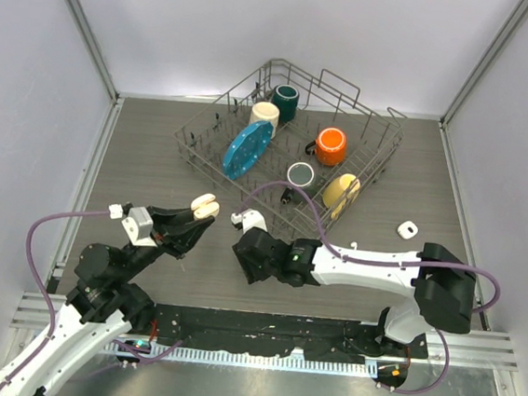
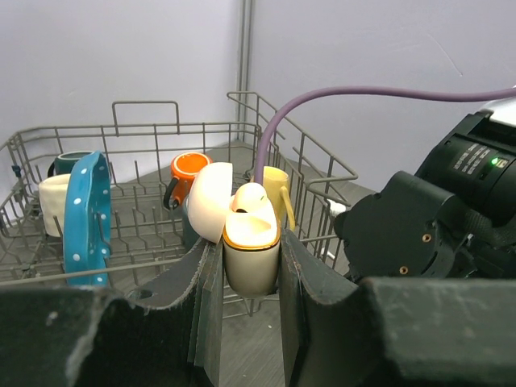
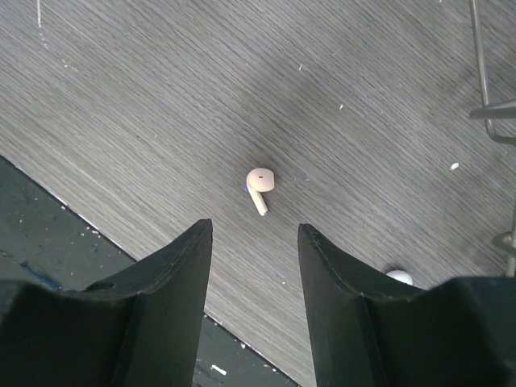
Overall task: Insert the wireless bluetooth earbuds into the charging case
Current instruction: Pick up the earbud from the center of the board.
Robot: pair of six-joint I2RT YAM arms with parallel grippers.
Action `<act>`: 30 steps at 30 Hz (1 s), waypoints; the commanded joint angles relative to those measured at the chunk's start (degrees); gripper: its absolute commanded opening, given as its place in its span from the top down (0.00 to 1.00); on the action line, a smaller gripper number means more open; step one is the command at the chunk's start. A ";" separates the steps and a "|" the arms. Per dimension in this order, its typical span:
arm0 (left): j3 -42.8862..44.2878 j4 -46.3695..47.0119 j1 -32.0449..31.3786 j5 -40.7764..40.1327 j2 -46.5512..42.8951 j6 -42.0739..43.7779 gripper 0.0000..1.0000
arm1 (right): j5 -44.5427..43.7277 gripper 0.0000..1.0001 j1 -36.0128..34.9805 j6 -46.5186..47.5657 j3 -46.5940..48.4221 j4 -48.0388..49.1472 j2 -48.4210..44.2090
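Observation:
My left gripper (image 2: pixel 250 270) is shut on an open cream-beige charging case (image 2: pixel 251 250) and holds it upright above the table, lid (image 2: pixel 210 197) tipped back to the left. One pale earbud (image 2: pixel 250 196) sits in the case. The case also shows in the top view (image 1: pixel 205 205). My right gripper (image 3: pixel 254 230) is open and points down at the table. A cream-beige earbud (image 3: pixel 260 184) lies on the table just beyond its fingertips. A white earbud (image 3: pixel 399 277) peeks out behind the right finger. In the top view my right gripper (image 1: pixel 247 253) hides the cream-beige earbud but not the white one.
A wire dish rack (image 1: pixel 380 158) at the back holds several mugs and a blue plate (image 1: pixel 247 148). A small white case-like object (image 1: pixel 408 230) lies on the table at the right. The table's dark front edge (image 3: pixel 48 234) runs close under my right gripper.

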State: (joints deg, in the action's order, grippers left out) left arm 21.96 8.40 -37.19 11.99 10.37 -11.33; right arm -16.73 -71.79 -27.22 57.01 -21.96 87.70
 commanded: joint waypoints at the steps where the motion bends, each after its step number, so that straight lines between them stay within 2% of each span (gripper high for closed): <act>1: 2.04 2.14 -0.16 0.14 0.00 0.79 1.00 | 0.20 0.50 -0.19 1.56 1.96 2.97 1.86; 10: 2.04 -1.02 -0.16 -1.18 -3.07 0.96 1.00 | 1.61 0.52 -0.19 2.70 1.96 5.17 5.55; 30: 1.51 -1.64 -0.16 -1.35 -3.52 0.70 1.00 | 1.44 0.52 -0.11 4.37 2.66 7.10 10.64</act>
State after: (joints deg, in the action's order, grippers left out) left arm 22.17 5.58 -37.19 11.42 7.57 -11.31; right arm -14.26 -71.79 -24.45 57.10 -16.86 97.58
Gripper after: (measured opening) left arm 0.308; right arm 0.477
